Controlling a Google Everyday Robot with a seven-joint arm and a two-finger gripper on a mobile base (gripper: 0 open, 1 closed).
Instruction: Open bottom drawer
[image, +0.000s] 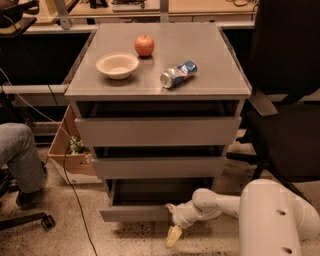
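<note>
The bottom drawer is the slimmest grey front at the foot of the grey metal cabinet. It stands pulled out part way, and its shallow interior shows in shadow behind the front. My gripper is near the middle of that front, low near the floor, touching or right against the front's edge. My white arm reaches in from the lower right.
A medium drawer front and the tallest front stand above, both slightly ajar. On top are an apple, a bowl and a lying can. A black chair stands right, a cardboard box and a person's leg left.
</note>
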